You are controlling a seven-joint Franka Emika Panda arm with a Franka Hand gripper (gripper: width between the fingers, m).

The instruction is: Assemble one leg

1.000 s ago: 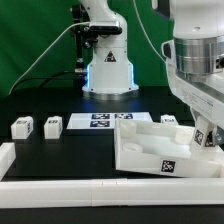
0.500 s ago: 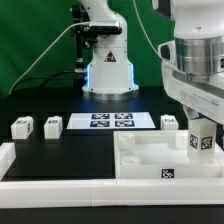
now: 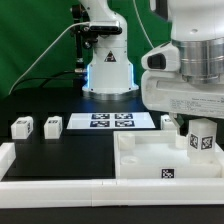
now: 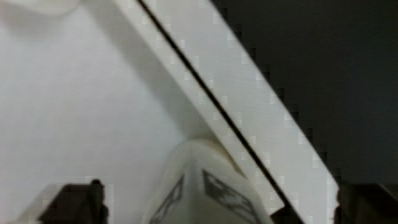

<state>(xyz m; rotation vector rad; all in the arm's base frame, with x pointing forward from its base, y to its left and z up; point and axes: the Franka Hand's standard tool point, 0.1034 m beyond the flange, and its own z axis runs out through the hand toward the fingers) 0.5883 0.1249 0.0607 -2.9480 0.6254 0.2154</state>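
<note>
A leg (image 3: pixel 203 139), a small white block with a tag on its face, stands upright at the right corner of the large white tray-like piece (image 3: pixel 145 158). My gripper (image 3: pixel 198 122) hangs just above it. In the wrist view the leg (image 4: pixel 217 185) sits between the two dark fingers (image 4: pixel 75 205), with a gap on each side. The gripper (image 4: pixel 219 207) is open. Two more legs (image 3: pixel 22 127) (image 3: pixel 52 125) lie at the exterior view's left. Another leg (image 3: pixel 168 121) lies behind the tray-like piece.
The marker board (image 3: pixel 110 121) lies flat at the middle back. My own arm's base (image 3: pixel 108 70) stands behind it. A white rim (image 3: pixel 60 184) runs along the front and left of the black table.
A second ago the tray-like piece was tilted up; it now lies flat. The leg stands at its right corner. The arm's wrist has turned above it.
</note>
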